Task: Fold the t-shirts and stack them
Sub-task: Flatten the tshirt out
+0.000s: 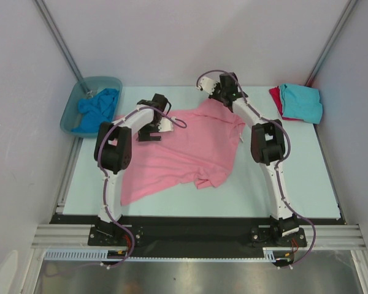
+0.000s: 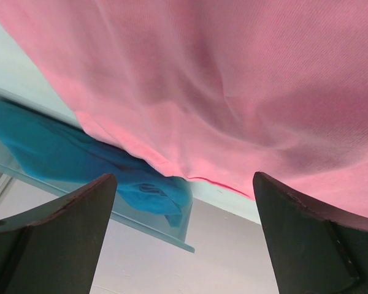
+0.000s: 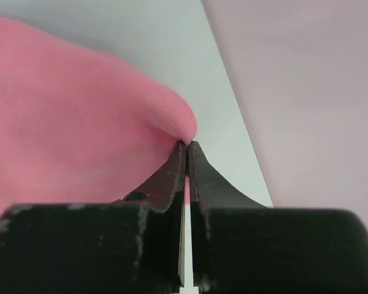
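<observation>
The large light pink t-shirt [image 1: 184, 147] lies spread out in the middle of the table. My right gripper [image 1: 216, 98] is at its far edge, shut on a pinch of the pink cloth [image 3: 67, 110] that bulges just past the closed gripper [image 3: 187, 144]. Over the shirt's left part hovers my left gripper [image 1: 148, 133], wide open and holding nothing. In the left wrist view the pink cloth [image 2: 233, 79] fills the space beyond the open gripper [image 2: 184, 176]. A turquoise t-shirt [image 1: 302, 101] lies folded on a red one [image 1: 274, 97] at the back right. A brighter blue t-shirt [image 1: 97, 110] sits crumpled in the tub.
The translucent grey-blue plastic tub [image 1: 69, 116] stands at the back left corner, also seen past the pink hem as a tub wall [image 2: 172, 229]. Grey walls close in the table on three sides. The arms' bases sit on the black strip at the near edge.
</observation>
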Robot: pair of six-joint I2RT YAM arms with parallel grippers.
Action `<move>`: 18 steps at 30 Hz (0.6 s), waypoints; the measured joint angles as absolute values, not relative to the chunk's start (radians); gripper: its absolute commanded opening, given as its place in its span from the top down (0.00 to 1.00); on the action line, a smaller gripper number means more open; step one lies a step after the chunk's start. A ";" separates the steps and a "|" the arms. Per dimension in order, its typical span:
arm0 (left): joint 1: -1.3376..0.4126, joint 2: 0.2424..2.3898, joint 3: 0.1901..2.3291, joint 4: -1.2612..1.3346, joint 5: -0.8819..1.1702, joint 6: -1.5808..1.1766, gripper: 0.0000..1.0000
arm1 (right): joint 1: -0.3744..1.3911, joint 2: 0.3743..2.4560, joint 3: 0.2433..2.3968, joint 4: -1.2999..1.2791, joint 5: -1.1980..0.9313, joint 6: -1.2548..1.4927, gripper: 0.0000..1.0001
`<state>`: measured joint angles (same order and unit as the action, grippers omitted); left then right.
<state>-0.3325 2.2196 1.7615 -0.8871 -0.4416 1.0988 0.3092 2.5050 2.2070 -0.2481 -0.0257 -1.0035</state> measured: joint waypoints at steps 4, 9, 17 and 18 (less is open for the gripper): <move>-0.333 2.210 1.760 -0.885 -0.442 1.098 0.00 | 0.320 2.564 2.204 -0.171 -0.003 -1.052 1.00; -0.333 2.198 1.740 -0.877 -0.442 1.098 0.00 | 0.325 2.605 2.146 0.025 0.054 -1.095 1.00; -0.334 2.196 1.724 -0.877 -0.441 1.097 0.00 | 0.327 2.667 2.162 0.286 0.106 -1.155 1.00; -0.335 2.196 1.724 -0.877 -0.441 1.097 0.00 | 0.328 2.674 2.164 0.304 0.109 -1.161 1.00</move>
<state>-0.3347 2.1956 1.7241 -0.8768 -0.4412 1.0966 0.3283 2.6736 2.1635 0.3042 0.1093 -1.1606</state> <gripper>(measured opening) 0.996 0.012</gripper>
